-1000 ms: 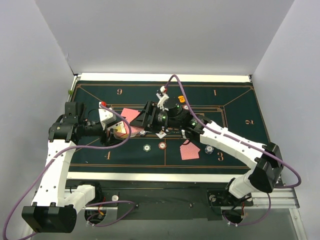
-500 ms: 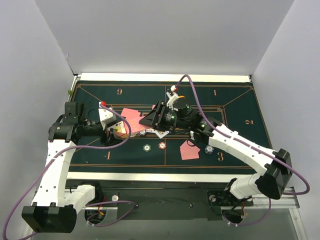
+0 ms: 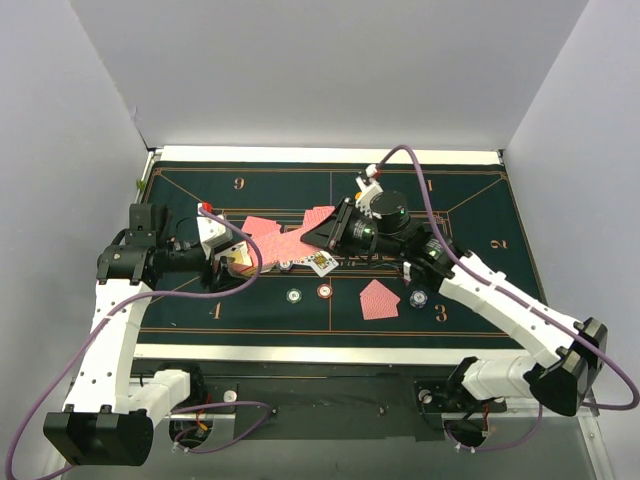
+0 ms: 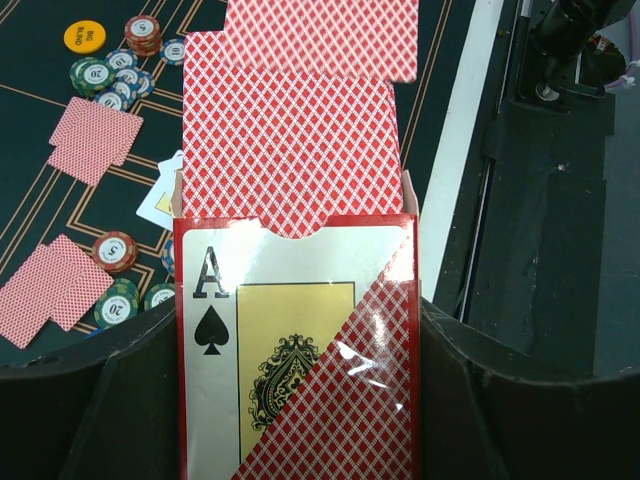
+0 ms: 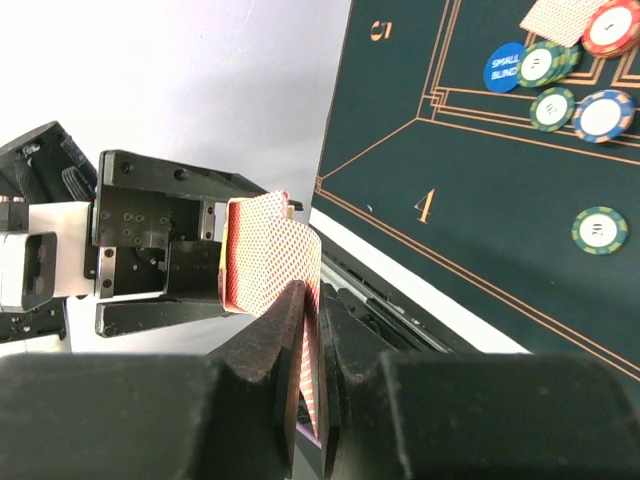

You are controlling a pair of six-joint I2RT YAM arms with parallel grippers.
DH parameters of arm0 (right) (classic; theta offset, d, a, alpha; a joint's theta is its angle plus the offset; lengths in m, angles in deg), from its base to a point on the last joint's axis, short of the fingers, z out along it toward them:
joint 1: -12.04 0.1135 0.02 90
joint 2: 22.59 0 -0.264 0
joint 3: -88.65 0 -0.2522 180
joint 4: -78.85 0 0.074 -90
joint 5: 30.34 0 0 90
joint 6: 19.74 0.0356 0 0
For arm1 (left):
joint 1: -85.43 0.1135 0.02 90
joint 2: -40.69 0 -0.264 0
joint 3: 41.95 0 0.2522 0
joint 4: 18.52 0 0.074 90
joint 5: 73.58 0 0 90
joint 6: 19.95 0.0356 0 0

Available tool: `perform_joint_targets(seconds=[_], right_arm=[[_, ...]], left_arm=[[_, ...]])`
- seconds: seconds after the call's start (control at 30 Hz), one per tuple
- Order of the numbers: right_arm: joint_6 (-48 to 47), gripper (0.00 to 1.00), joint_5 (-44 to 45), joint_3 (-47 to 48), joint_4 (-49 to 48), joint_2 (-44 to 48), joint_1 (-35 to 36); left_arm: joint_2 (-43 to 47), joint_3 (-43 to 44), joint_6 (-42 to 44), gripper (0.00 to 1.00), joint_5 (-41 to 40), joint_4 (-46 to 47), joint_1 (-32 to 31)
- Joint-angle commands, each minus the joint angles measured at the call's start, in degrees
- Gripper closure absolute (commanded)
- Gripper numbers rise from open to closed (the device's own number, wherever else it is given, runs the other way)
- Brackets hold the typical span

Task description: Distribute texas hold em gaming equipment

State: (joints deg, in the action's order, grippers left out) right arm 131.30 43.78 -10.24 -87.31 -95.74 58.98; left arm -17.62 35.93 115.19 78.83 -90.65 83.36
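Observation:
My left gripper (image 4: 300,410) is shut on an upright card box (image 4: 300,360) printed with an ace of spades; red-backed playing cards (image 4: 290,150) stick out of its open top. My right gripper (image 5: 322,330) is shut on the edge of one red-backed card (image 5: 275,265), which bends and still reaches over the cards that stick out. From above, this card (image 3: 318,216) spans between the box (image 3: 238,262) and the right gripper (image 3: 303,237). Chips (image 4: 110,75), an orange button disc (image 4: 84,37) and a blue button disc (image 5: 505,67) lie on the mat.
The dark green felt mat (image 3: 480,220) carries face-down card pairs (image 3: 379,298) (image 3: 262,228), a face-up card (image 3: 321,262) and single chips (image 3: 294,296) (image 3: 325,291) (image 3: 441,314). White table rim (image 3: 330,352) runs along the near edge, with grey walls around.
The right gripper has shut on the top card and drawn back to the right, pulling that card fully out of the box. The left arm has held still.

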Motion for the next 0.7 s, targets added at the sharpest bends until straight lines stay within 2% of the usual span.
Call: perform_joint_targets(seconds=[0.0,0.2,0.37,0.67], right_arm=[[-2.23,0.94,0.76,0.67,4.3,3.44,-2.89],[-8.82,0.95,2.51,4.27,14.48,5.38,-8.43],[-17.96,0.94,9.53,8.48,25.2,1.88,-11.25],[-30.08,1.0,33.77,18.06,35.51,-19.11,-10.46]], left_arm=[[0.56,1.36,-0.67,1.0,3.33,2.73,0.4],[0.82,1.19,-0.67,1.0,3.15,2.65,0.4],[0.82,1.36,-0.93,1.0,3.24,2.65,0.4],[0.91,1.8,-1.38,1.0,2.98,2.65,0.4]])
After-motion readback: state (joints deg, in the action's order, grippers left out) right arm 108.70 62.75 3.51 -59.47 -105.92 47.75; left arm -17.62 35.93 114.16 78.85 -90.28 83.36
